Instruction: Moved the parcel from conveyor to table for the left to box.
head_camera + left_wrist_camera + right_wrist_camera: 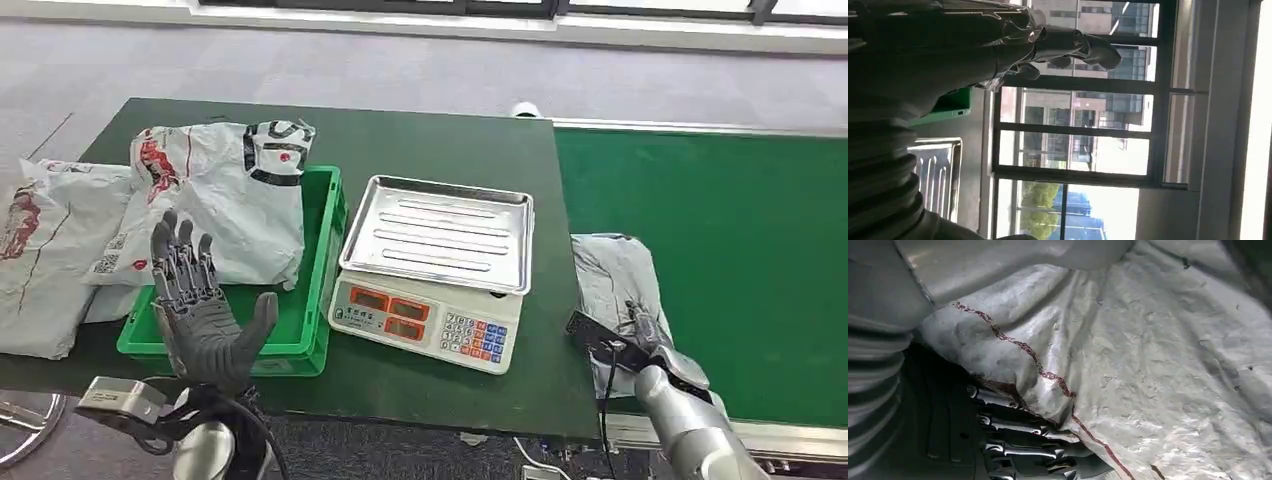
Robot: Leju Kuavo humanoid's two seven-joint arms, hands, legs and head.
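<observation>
Early stage: grey parcel (612,290) lies on the green conveyor (740,250) beside the table (440,390), right hand (1023,440) fingers tucked under its edge, grip uncertain; left hand (205,305) raised, fingers spread, empty.

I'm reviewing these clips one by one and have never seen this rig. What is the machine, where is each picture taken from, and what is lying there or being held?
This is a humanoid robot with two silver arms ending in many-fingered hands. The head view looks down from its body. The other two come from cameras at each wrist.

On the dark green table sit a green crate holding a white parcel bag, another white parcel bag beside it, and an electronic scale with a steel tray.

The left hand is raised, fingers spread, holding nothing. The right hand is at the grey parcel lying on the green conveyor, its fingers against the wrapping; whether it grips yet is unclear.
</observation>
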